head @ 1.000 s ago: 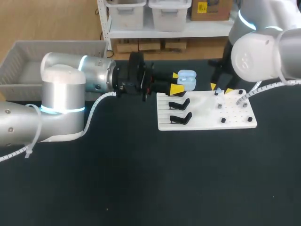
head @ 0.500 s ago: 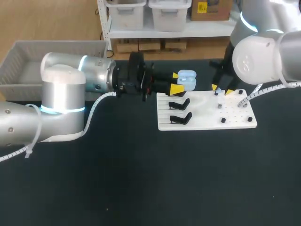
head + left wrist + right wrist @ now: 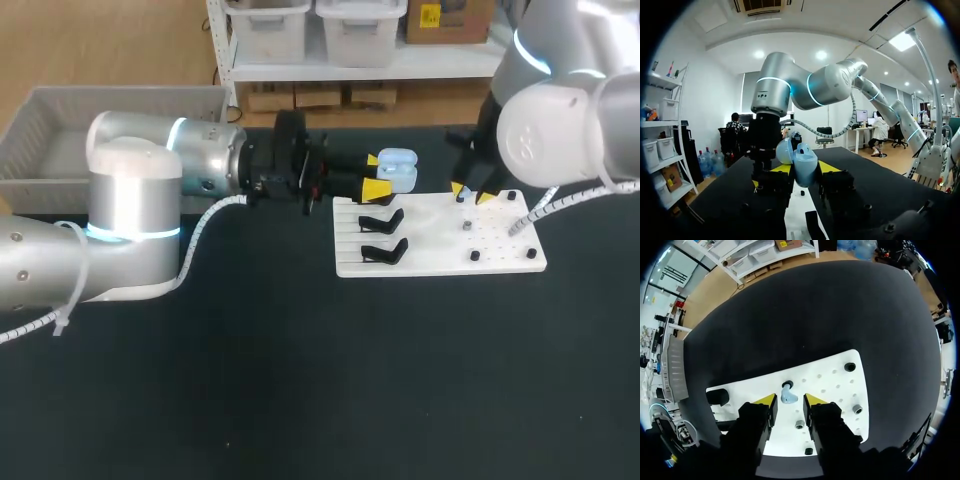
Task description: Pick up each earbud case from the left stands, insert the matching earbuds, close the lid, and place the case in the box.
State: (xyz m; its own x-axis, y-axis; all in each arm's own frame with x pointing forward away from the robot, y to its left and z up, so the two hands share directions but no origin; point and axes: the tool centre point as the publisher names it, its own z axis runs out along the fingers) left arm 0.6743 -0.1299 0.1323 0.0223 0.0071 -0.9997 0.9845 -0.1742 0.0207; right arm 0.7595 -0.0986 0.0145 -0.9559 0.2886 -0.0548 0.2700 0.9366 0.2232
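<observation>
Beyond the far left corner of the white board (image 3: 440,262), our left tool (image 3: 376,175) reaches in from the left and is clamped on the pale blue earbud case (image 3: 398,172), one yellow tip against each side. The case is held in the air above the dark counter (image 3: 300,380), clear of the board, and its lid (image 3: 785,151) stands open, tipped back to one side of the body. Three black stands (image 3: 381,220) sit on the left part of the board, one behind the other, and none carries a case. Our right tool (image 3: 469,191) comes in from the right and hangs over the board's far right part, pointing down at it. From its wrist we see its fingers apart with a pale blue earbud (image 3: 788,398) lying on the board between them; a thin gap shows on each side, so the tips are not touching it. A small black peg (image 3: 787,385) stands just ahead of the earbud, and other pegs (image 3: 850,367) are scattered over that end of the board. The grey box (image 3: 40,120) sits at the counter's far left, well apart from the board
</observation>
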